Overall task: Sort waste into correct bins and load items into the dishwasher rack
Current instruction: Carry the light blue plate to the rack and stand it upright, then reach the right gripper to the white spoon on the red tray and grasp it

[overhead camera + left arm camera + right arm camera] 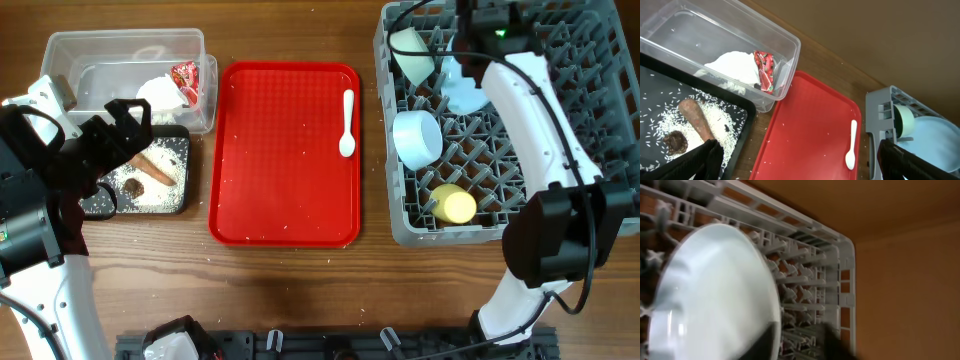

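Observation:
The grey dishwasher rack (590, 60) holds a mint bowl (412, 52), a pale blue plate (466, 92), a white bowl (418, 136) and a yellow cup (456, 205). My right gripper (468, 58) is over the rack; in the right wrist view its fingers (800, 342) are apart beside the rim of the plate (715, 295), blurred. The white spoon (347, 124) lies on the red tray (285, 190). The clear tub (120, 55) holds tissue (160, 92) and a red wrapper (187, 80). The black tray (180, 170) holds rice, a brown stick (152, 167) and a brown lump (674, 142). My left gripper (122, 140) is open above it.
The red tray lies between the bins and the rack, with a few rice crumbs on it. Bare wooden table lies in front of the tray. The right arm stretches over the rack's front right part.

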`<act>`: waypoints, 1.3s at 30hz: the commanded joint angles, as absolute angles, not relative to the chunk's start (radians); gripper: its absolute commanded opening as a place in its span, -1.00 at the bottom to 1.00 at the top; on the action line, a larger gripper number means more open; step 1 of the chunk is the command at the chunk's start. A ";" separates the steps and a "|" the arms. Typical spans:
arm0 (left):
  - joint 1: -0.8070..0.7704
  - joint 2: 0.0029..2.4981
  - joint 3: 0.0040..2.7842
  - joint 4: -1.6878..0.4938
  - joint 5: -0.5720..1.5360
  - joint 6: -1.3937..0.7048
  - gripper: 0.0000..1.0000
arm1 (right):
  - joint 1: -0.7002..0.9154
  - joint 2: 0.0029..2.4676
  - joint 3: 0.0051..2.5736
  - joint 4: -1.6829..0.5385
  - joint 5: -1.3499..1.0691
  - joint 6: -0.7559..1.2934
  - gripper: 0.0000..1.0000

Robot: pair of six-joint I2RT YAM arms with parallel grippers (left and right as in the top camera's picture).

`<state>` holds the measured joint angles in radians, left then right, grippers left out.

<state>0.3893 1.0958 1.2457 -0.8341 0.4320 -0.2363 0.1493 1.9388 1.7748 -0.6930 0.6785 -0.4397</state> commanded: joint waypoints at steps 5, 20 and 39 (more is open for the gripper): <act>0.388 1.096 1.255 -0.832 0.433 -0.213 0.99 | 0.177 1.915 1.775 -0.710 0.670 -0.312 0.99; 0.388 1.096 1.255 -0.832 0.433 -0.213 1.00 | 0.421 1.909 1.775 -0.735 -0.334 0.087 0.79; 0.388 1.096 1.255 -0.832 0.433 -0.213 1.00 | 0.591 2.023 1.774 -0.760 -0.107 0.214 0.89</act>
